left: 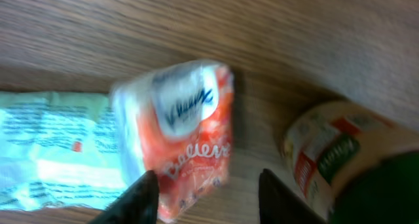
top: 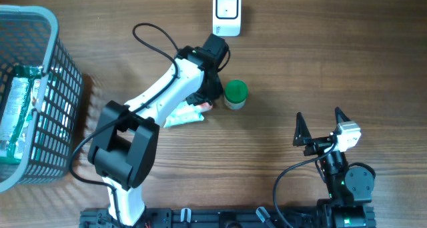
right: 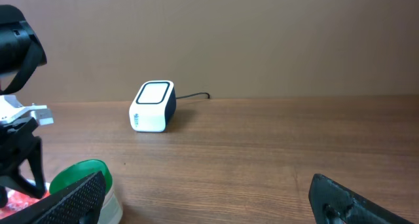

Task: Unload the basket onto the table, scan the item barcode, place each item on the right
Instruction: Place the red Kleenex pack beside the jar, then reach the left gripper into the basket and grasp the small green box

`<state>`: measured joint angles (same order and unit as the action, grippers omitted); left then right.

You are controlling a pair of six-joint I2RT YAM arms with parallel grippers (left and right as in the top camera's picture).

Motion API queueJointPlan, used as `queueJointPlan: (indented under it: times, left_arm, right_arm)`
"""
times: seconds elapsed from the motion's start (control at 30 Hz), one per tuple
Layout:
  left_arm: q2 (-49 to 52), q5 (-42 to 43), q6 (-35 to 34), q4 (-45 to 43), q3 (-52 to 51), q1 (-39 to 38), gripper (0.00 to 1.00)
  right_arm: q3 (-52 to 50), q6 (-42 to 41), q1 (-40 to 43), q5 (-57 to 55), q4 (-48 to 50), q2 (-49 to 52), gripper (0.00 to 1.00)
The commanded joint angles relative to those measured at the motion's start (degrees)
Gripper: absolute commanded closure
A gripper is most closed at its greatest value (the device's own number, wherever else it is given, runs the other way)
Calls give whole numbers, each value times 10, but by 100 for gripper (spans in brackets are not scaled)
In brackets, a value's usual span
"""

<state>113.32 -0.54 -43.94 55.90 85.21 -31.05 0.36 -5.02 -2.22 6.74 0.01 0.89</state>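
The tissue pack [left: 177, 126] lies near the middle of the desk [top: 347, 55], overlapping a pale green packet [left: 52, 145] at its 9 o'clock, with a green-lidded jar [top: 235, 93] just beside it at 3 o'clock and the white scanner [top: 227, 13] well apart at 12 o'clock. The left arm stretches from the near edge toward 1 o'clock, wrist bent down over the pack, and the left claw [left: 206, 178] is released, fingers parted around the pack's near edge. At 4 o'clock the right arm stands folded, its right claw [top: 319, 116] spread wide and holding nothing, while a basket [top: 63, 95] sits at far 9 o'clock.
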Motion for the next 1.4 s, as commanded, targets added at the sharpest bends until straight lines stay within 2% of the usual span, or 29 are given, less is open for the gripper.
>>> queueJointPlan:
  times: [0.0,0.03,0.17,0.2,0.27,0.33,0.4,0.5,0.57,0.7,0.73,0.87,0.97,1.13,1.23,1.3,1.37]
  left_arm:
    - [-18,-19,0,16,7,-6,6]
    - [-31,-35,0,33,19,0,0]
    - [-118,-124,3,120,131,55,0]
    - [-146,-140,25,128,164,78,0]
    - [-205,-154,64,125,225,146,0]
    - [-246,-156,64,119,252,214,0]
    - [-293,-156,48,114,257,322,0]
    - [-319,-138,10,129,256,464,0]
    - [-312,-92,-7,151,256,563,0]
    - [-242,18,-7,221,256,708,0]
    - [-219,29,-7,238,256,725,0]
    - [-130,38,-8,283,254,744,0]
    - [-76,37,-55,297,254,743,0]
    - [-34,9,-62,301,241,738,0]
    - [-33,-25,-53,273,185,716,0]
    - [-33,-19,-7,216,126,690,0]
    - [-33,-19,0,168,76,668,0]
  right_arm:
    - [-1,5,-2,-8,3,-5,0]
    - [-1,5,-2,-8,3,-5,0]
    - [-1,5,-2,-8,3,-5,0]
    - [-1,5,-2,-8,3,-5,0]
    - [-1,5,-2,-8,3,-5,0]
    - [-1,5,-2,-8,3,-5,0]
    - [-1,5,-2,-8,3,-5,0]
    - [-1,5,-2,-8,3,-5,0]
    - [-1,5,-2,-8,3,-5,0]
    - [-1,5,-2,-8,3,-5,0]
    - [-1,5,-2,-8,3,-5,0]
    - [-1,5,-2,-8,3,-5,0]
    - [-1,5,-2,-8,3,-5,0]
    - [-1,5,-2,-8,3,-5,0]
    - [-1,5,-2,-8,3,-5,0]
    - [-1,5,-2,-8,3,-5,0]
    - [-1,5,-2,-8,3,-5,0]
